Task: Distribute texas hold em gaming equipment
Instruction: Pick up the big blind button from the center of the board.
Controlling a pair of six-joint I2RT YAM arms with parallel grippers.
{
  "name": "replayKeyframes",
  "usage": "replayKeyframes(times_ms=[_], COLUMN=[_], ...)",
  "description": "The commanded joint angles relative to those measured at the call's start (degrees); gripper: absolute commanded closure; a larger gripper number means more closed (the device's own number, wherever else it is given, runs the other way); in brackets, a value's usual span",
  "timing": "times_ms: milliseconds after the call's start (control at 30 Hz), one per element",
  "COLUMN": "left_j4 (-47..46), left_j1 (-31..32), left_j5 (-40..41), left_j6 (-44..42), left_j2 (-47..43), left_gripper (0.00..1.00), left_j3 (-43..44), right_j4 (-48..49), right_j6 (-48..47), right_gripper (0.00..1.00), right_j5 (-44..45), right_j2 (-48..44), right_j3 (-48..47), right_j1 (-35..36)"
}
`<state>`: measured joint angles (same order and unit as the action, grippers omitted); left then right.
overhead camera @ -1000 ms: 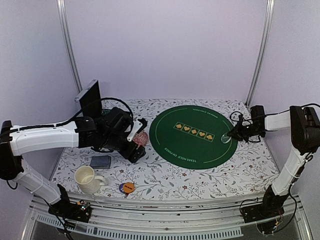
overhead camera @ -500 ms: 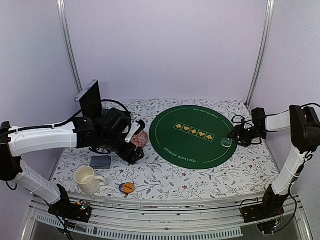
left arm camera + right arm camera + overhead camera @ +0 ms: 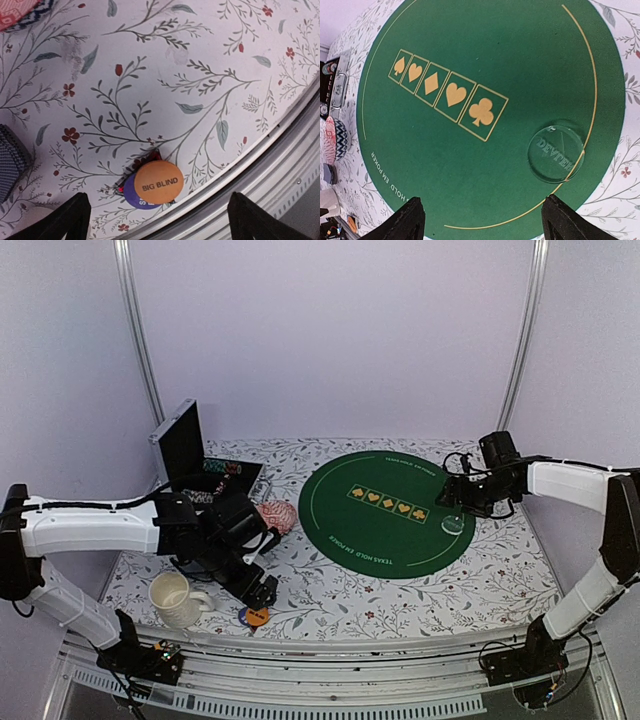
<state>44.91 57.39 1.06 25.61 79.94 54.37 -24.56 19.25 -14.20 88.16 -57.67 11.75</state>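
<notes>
Top external: black case (image 3: 184, 443) holds poker chips (image 3: 222, 468).

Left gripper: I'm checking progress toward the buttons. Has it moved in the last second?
Yes. The left gripper has moved from beside the pink dish toward the near edge, now above the orange button.

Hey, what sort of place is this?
Probably a robot lab booth set up as a poker table: bare walls with metal posts, a green poker mat, an orange Big Blind button.

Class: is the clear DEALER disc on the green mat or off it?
On: the disc lies flat within the green mat, over its gold border line.
</notes>
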Motion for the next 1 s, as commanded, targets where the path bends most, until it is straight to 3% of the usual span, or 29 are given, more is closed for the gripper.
replayKeyframes(times_ms=[0,133,200,333,433,733,967], left_j4=[3.81,3.90,1.32,-3.40,-4.60,-6.35,-1.28], left_j1=[4.00,4.08,4.05,3.92,2.24,-0.40,-0.93], left_j5=[0.21,2.64,1.94,1.01,1.69,-1.93,-3.10], left_j6=[5.15,7.09,8.66,12.05,14.33,15.78,11.15], left_j2=[2.24,2.11,0.85,-3.82,-7.67,-13.76,-12.11], left_gripper=[0.02,0.02,0.02,0.02,0.05,0.39,0.51], left_j3=[-2.20,-4.74,-6.23,-8.39,-9.38,-13.91,-12.73], right_j4=[-3.71,-5.17,-3.30,8.74,15.88,33.61,41.14], right_j6=[0.79,2.27,3.70,9.58,15.21,30.18,38.37], right_gripper=[0.17,0.17,0.21,0.31,0.36,0.52,0.58], right_j5=[2.98,3.47,-0.76,-13.70,-18.75,-25.62,-28.12], right_j2=[-2.04,-2.11,-2.31,-1.29,4.06,23.46,32.83], right_j3=[-1.00,-2.04,-1.72,1.02,-1.20,-8.93,-13.85], right_j1=[4.43,10.97,14.79,24.45,33.43,45.54,48.65])
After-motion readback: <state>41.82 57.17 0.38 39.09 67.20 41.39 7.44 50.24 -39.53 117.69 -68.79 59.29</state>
